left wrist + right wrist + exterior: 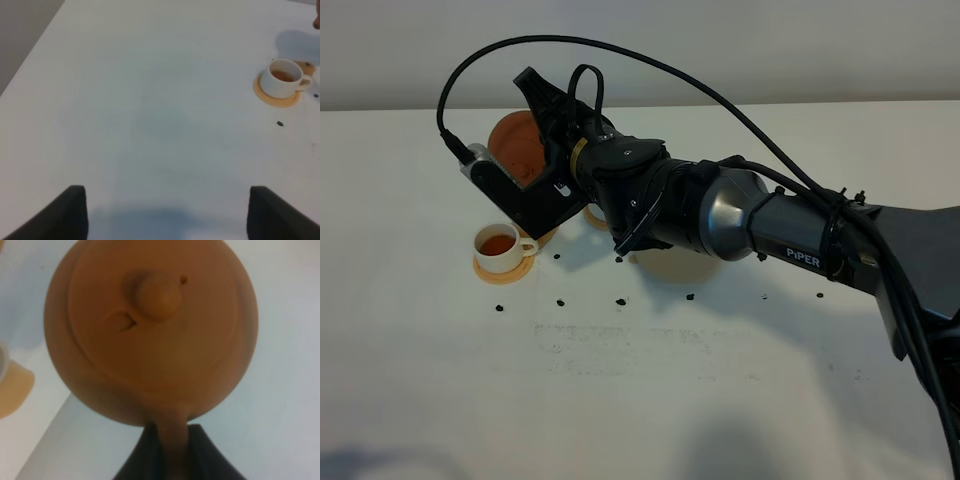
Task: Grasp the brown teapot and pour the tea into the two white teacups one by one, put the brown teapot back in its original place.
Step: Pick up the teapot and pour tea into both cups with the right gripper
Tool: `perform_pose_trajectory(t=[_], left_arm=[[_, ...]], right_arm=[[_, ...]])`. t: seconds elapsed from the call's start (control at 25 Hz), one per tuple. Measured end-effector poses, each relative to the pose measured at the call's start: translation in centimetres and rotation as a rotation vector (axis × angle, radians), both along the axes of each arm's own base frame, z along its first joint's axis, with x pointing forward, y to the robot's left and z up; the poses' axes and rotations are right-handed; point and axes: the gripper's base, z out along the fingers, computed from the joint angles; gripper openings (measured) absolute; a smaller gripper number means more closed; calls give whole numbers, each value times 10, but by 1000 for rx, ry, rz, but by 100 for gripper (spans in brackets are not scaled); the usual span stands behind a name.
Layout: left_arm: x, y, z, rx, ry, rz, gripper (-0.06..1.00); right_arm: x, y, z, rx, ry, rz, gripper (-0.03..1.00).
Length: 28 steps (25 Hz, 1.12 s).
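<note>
My right gripper (542, 125) is shut on the loop handle of the brown teapot (515, 145) and holds it off the table, reaching across to the left. The right wrist view looks down on the teapot's lid (152, 315), with the handle between the dark fingers (207, 455) of the right gripper (172, 445). A white teacup (500, 245) with tea in it stands on an orange-tan coaster (503, 270), in front of the teapot. The same teacup (282, 77) shows in the left wrist view, far from my open left gripper (165, 215). The second teacup is hidden behind the arm.
A pale beige trivet (675, 268) lies partly under the right arm. Another coaster edge (595, 215) peeks out beside the gripper body. Small dark specks (621, 300) dot the white table (650, 400). The arm's black cable (620, 50) arcs overhead.
</note>
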Motion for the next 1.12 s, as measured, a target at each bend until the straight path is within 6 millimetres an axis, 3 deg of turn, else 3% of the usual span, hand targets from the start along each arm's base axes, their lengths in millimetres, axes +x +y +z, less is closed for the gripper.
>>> perform_pose_trajectory(t=[1.12], left_arm=[[0,0,0,0,0,0,67]], right_arm=[[0,0,0,22,14,-12,9]])
